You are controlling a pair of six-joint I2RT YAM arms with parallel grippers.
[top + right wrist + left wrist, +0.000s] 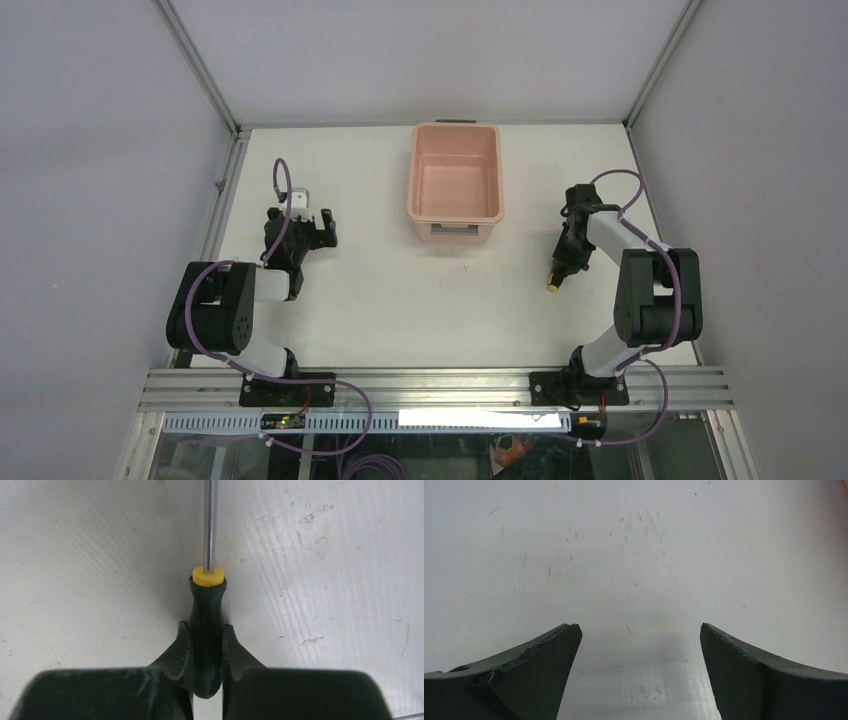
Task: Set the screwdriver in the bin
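Observation:
The screwdriver (207, 605) has a black handle, a yellow collar and a thin metal shaft that points away from the wrist camera. My right gripper (206, 630) is shut on its handle, low over the white table. In the top view the right gripper (566, 262) is at the right of the table, with the screwdriver's yellow end (553, 286) sticking out toward the front. The pink bin (411, 185) stands empty at the back middle, left of the right gripper. My left gripper (322, 228) is open and empty at the left; the left wrist view (639, 630) shows only bare table between its fingers.
White walls and metal frame posts (205, 70) close in the table on three sides. The aluminium rail (440, 385) with both arm bases runs along the near edge.

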